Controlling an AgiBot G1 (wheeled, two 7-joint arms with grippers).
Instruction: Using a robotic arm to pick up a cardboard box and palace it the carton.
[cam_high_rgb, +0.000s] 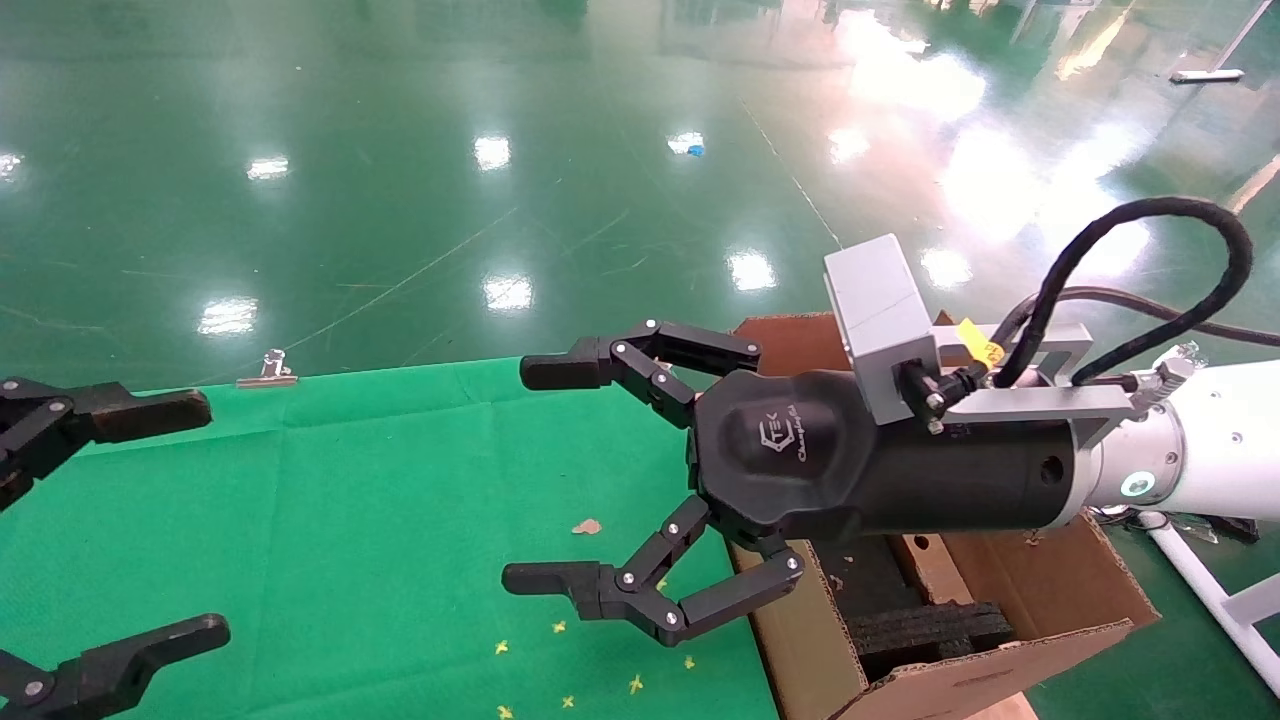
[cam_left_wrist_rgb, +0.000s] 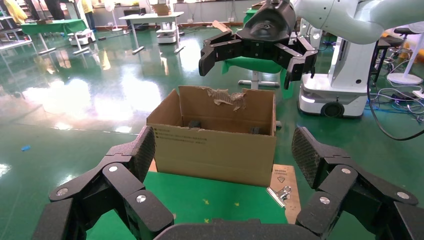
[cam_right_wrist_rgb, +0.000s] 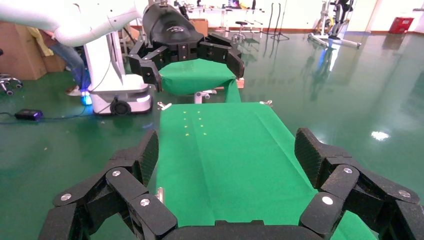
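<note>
Head view: we see our right gripper (cam_high_rgb: 545, 475) held above the green bench (cam_high_rgb: 330, 520), beside the carton (cam_high_rgb: 1010, 610), its fingers spread wide with nothing between them.
Right arm: our robotic arm (cam_high_rgb: 1215, 445) reaches in from the right, passing over the carton; we judge this a ready pose, wrist level and pointing out across the bench.
Left gripper: our left gripper (cam_high_rgb: 105, 530) sits at the left edge of the bench, fingers also wide open and empty, facing the right one.
Carton: it stands off the right end of the bench, flaps up, black foam inserts (cam_high_rgb: 925, 625) showing inside; the left wrist view shows its torn flap (cam_left_wrist_rgb: 226, 96).
Cardboard box: we cannot find it in any view; the bench cloth shows only small yellow marks (cam_high_rgb: 560, 665) and a brown scrap (cam_high_rgb: 587, 526).
Bench clip: a metal clip (cam_high_rgb: 268, 370) pins the cloth at the far edge.
Judgement: nothing is held, so either the pick is yet to come or the box is already down in the carton, hidden from us.
</note>
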